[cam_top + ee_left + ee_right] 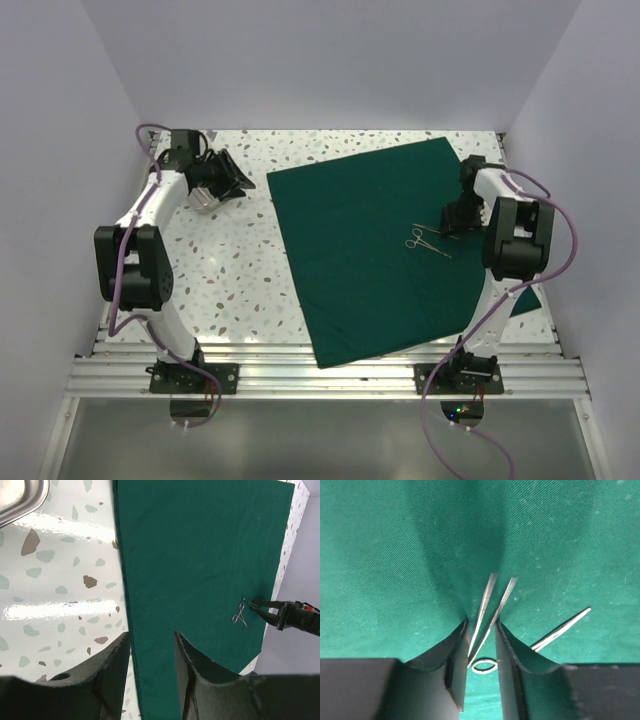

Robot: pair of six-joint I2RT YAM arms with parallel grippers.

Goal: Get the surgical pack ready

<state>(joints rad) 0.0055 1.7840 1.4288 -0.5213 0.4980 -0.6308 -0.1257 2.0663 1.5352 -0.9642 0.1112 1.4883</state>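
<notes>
The surgical pack's dark green drape lies spread flat over the right half of the table. A ring-handled steel instrument rests on it. My right gripper is low over the drape, its fingers closing around thin steel tweezers that point away from the camera. A steel ring handle shows below the jaws. My left gripper hovers part open and empty near the drape's left edge.
A shiny steel tray stands on the speckled tabletop at the back left, under the left wrist. A slim steel shaft lies on the drape right of the right gripper's fingers. The drape's near corner reaches the metal rails.
</notes>
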